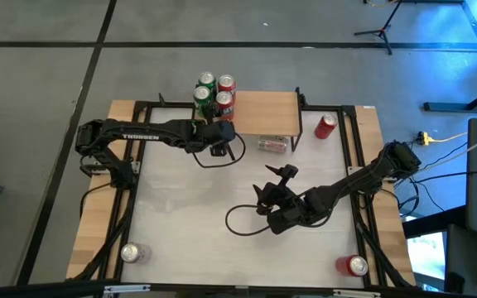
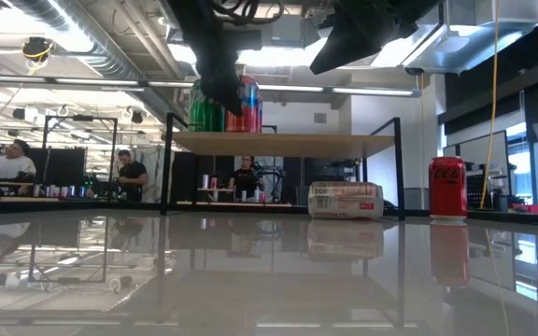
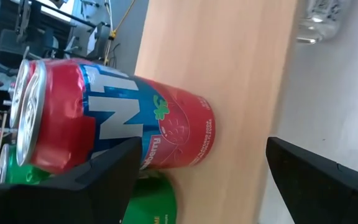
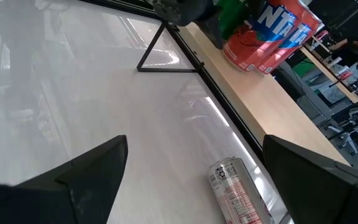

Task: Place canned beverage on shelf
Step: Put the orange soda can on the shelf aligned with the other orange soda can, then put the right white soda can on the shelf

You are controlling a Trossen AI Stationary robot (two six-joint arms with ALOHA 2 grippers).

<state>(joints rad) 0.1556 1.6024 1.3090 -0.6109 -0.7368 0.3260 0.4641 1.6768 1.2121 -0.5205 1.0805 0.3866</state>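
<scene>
Right gripper (image 1: 273, 189) over mid-table, fingers spread wide, holding nothing. Silver can (image 1: 272, 145) lies on its side by shelf edge. Left gripper (image 1: 216, 132) at near edge of low light-wood shelf on black legs (image 1: 263, 114), fingers spread, flanking red-and-blue can (image 3: 114, 121), no visible contact. 4 cans clustered upright on shelf's left end. Red cola can (image 1: 325, 126) stands right of shelf.

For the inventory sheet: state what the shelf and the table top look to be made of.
Shelf: light wood board, matt, faint grain in the left wrist view; thin black legs, probably metal.
Table top: smooth, glossy white surface, maybe laminate; it mirrors the cola can in the low view.
</scene>
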